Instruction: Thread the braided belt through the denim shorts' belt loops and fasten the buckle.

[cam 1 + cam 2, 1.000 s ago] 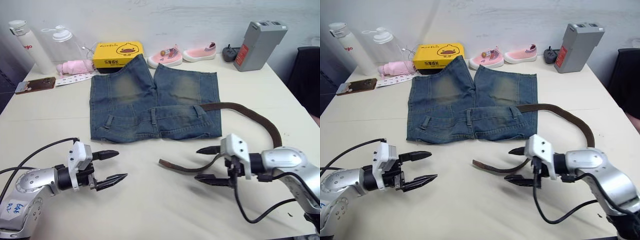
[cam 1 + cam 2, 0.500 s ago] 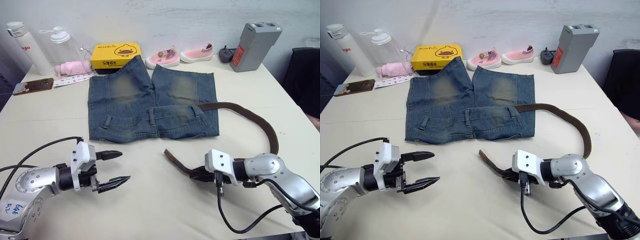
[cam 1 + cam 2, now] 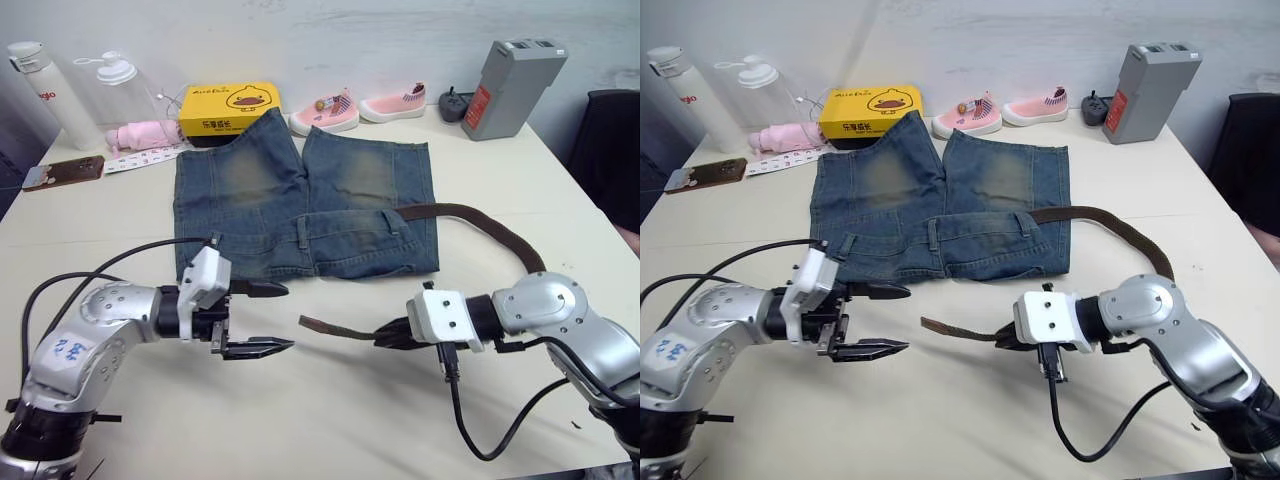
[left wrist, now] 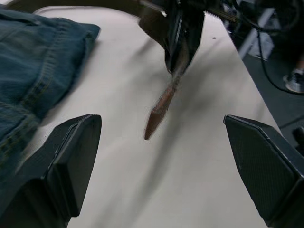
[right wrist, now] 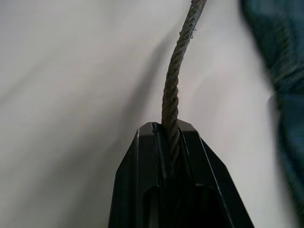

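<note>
The denim shorts [image 3: 305, 195] lie flat mid-table, waistband toward me, with belt loops [image 3: 304, 232] standing along it. The braided belt [image 3: 505, 238] starts on the waistband's right part, curves out right and comes back to my right gripper [image 3: 388, 338], which is shut on it a little behind the smooth tip [image 3: 318, 325]. The belt [image 5: 172, 90] leaves those shut fingers [image 5: 142, 156] edge-on. My left gripper [image 3: 288, 317] is open just left of the tip, level with it and just in front of the waistband. The tip [image 4: 159, 110] hangs just beyond its fingers [image 4: 71, 156]. The buckle is hidden.
Along the back edge stand two bottles [image 3: 40, 85], a pink cloth [image 3: 150, 133], a yellow box [image 3: 229, 105], pink shoes [image 3: 325, 113] and a grey battery case [image 3: 510, 75]. A phone [image 3: 68, 170] lies at the left. A dark chair [image 3: 608, 150] stands at the right.
My right gripper shut on the belt near its tip and carried it left. My left gripper moved right and forward toward the tip, still open.
</note>
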### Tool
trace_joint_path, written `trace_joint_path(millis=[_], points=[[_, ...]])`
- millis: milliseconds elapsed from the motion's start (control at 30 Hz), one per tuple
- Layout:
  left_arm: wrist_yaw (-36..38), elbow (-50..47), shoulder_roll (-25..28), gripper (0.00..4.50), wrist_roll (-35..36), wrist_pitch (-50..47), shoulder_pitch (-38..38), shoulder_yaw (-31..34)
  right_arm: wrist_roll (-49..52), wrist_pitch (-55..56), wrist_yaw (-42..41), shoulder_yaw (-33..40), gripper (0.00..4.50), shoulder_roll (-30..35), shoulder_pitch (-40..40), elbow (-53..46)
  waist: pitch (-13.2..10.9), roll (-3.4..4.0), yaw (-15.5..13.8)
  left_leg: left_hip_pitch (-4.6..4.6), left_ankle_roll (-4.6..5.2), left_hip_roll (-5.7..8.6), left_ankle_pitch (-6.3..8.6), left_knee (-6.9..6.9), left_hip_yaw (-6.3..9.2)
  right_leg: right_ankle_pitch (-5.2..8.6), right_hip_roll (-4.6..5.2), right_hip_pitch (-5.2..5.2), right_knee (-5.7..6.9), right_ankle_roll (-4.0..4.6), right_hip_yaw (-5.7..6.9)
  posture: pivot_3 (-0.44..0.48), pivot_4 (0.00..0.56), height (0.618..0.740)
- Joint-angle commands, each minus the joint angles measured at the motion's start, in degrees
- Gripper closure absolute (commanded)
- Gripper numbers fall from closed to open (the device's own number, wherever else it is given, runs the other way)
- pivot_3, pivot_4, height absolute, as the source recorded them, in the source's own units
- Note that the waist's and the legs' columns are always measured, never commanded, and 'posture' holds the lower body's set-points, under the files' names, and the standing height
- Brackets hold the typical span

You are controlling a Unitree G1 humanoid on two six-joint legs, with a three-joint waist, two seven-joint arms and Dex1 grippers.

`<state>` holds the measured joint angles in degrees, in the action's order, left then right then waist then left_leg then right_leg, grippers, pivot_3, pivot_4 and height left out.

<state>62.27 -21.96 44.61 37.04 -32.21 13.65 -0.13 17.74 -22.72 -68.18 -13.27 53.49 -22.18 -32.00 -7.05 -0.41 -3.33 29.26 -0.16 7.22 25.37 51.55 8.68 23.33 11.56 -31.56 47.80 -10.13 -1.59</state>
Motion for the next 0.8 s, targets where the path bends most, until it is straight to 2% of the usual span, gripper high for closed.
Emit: trace_joint_path(millis=[33,167,267,367,400,500,533,733,800], points=[[1.14,0.78,-1.07,0.00,-1.33,1.52,1.38,-1.97,0.29,-0.54,0.07,-0.21,4.47,-0.59,-0.76,-2.39,0.00,-0.02,0.17,0.00,0.00,0.00,-0.01,-0.02,0.02,0.00,0.00,0.00,-0.01,-0.01,0.01,0.000,0.150,0.636],[1.00,2.66,-2.80,0.00,-3.06,2.69,2.16,-3.71,0.42,-1.32,0.60,-0.05,4.47,-0.97,-0.97,-2.90,-0.01,-0.03,0.22,0.00,0.01,0.00,-0.06,-0.05,0.01,-0.01,0.03,0.00,-0.04,-0.02,0.02,0.000,0.150,0.636],[1.29,2.94,-4.26,0.83,-2.39,2.84,2.67,-3.35,0.27,-1.54,0.78,0.18,4.50,-0.87,-0.72,-3.03,-0.01,-0.03,0.23,0.00,0.01,0.00,-0.08,-0.04,0.01,-0.01,0.03,0.00,-0.04,-0.01,0.01,0.000,0.150,0.636],[1.85,2.72,-4.37,2.28,-2.53,2.92,2.41,-3.18,0.25,-1.62,0.84,0.35,4.50,-0.72,-0.66,-2.92,-0.01,-0.03,0.25,0.00,0.00,0.00,-0.11,-0.05,0.01,-0.01,0.02,0.00,-0.03,-0.01,0.01,0.000,0.150,0.636],[2.00,2.68,-4.21,2.64,-2.84,3.04,2.24,-3.32,0.25,-1.63,0.87,0.38,4.50,-0.70,-0.67,-2.86,-0.01,-0.03,0.25,0.00,-0.01,0.00,-0.11,-0.06,0.02,-0.01,0.02,0.00,-0.03,-0.01,0.01,0.000,0.150,0.636],[2.26,2.64,-3.94,4.23,-3.40,3.22,1.91,-3.54,0.31,-1.69,0.95,0.49,4.50,-0.71,-0.68,-2.80,-0.01,-0.03,0.24,0.00,-0.02,0.00,-0.12,-0.07,0.02,-0.01,0.03,0.00,-0.03,-0.01,0.02,0.000,0.150,0.636],[2.30,2.72,-4.00,4.44,-3.42,3.20,1.97,-3.47,0.35,-1.79,1.01,0.51,4.50,-0.80,-0.80,-2.71,-0.01,-0.03,0.24,0.00,-0.01,0.01,-0.13,-0.08,0.02,-0.01,0.03,0.00,-0.04,-0.01,0.01,0.000,0.150,0.636],[1.23,2.45,-4.88,4.44,-2.71,2.00,2.55,-3.16,0.56,-3.19,1.62,0.55,4.50,-0.94,-1.09,-2.41,-0.01,-0.03,0.24,0.00,0.00,0.01,-0.14,-0.08,0.02,-0.01,0.03,0.00,-0.03,-0.01,0.02,0.000,0.150,0.636],[-0.37,1.89,-5.83,4.50,-1.56,0.14,2.26,-2.99,3.42,-9.37,5.20,2.62,3.61,-2.77,-1.64,-1.90,0.00,-0.04,0.23,0.00,0.00,0.01,-0.14,-0.08,0.03,-0.01,0.03,0.00,-0.03,-0.01,0.01,0.000,0.150,0.636]])
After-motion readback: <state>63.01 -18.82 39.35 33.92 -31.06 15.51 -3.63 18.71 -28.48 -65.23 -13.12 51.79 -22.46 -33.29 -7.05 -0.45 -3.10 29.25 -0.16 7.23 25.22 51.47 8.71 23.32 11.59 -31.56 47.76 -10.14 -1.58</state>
